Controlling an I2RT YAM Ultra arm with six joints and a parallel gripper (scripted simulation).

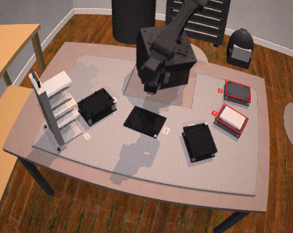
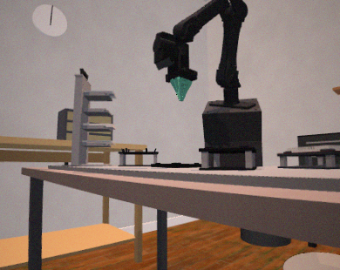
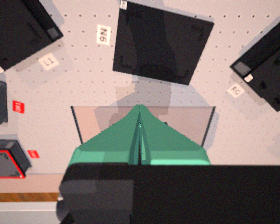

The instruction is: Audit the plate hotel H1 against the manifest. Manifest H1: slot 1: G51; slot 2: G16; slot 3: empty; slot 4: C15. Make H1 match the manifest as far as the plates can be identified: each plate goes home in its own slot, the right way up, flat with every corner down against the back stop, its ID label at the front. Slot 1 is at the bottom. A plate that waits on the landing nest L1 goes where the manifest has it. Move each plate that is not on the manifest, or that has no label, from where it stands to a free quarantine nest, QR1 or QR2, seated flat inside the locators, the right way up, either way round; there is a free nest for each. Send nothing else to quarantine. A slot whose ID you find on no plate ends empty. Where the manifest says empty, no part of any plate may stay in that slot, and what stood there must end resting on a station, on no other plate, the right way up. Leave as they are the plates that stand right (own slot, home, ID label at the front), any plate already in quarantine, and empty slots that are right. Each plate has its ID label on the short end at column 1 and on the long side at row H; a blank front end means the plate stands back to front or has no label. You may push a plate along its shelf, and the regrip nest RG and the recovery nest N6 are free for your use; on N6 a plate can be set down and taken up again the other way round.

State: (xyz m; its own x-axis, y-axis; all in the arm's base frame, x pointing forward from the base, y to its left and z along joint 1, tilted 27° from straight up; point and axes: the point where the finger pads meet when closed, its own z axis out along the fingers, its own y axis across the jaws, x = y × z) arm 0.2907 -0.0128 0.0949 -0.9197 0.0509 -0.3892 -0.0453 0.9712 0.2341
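Observation:
The plate hotel H1 (image 1: 48,109) (image 2: 80,122) stands at the table's left end with its four shelves facing right. A pale slab (image 1: 59,80) lies at its top level; I cannot tell whether the lower shelves hold plates. My gripper (image 1: 152,89) (image 2: 180,97) (image 3: 139,111) is shut and empty. It hangs high above the table, just in front of the arm's base. Below it lies the flat black recovery nest N6 (image 1: 145,121) (image 3: 162,42). The landing nest L1 (image 1: 199,142) (image 3: 22,25) is a black block on the right. The regrip nest RG (image 1: 96,106) (image 3: 269,65) is a black block beside the hotel.
Two red-rimmed quarantine nests stand at the far right: the back one is empty, the front one holds a white plate (image 1: 232,116). The arm's black base box (image 1: 168,56) (image 2: 232,131) stands at the back middle.

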